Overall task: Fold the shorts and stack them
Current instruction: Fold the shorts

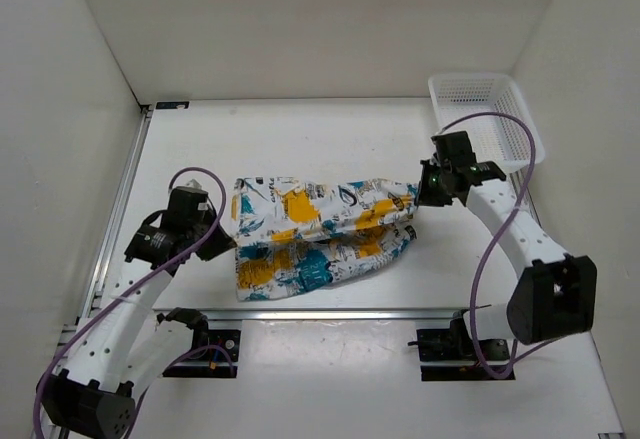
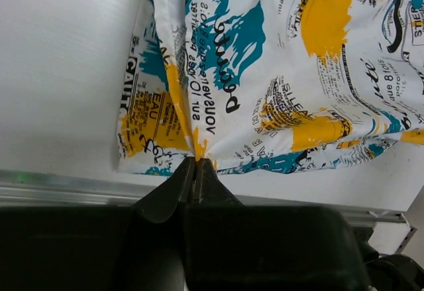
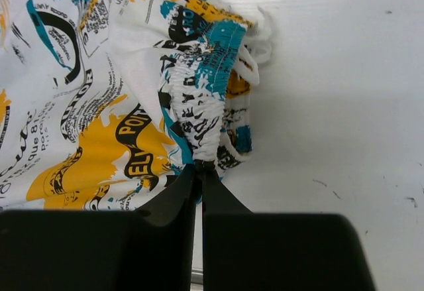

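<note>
Now, your left fingers and right fingers each clench only a thin edge of the shorts. Pull apart too hard and either edge slips out.

left arm showing white links dotted with holes, black joint housings | right arm showing white links, large round black joint | purple cables running along both arms | left gripper, right gripper showing matte-black fingers tapering to thin tips
</note>
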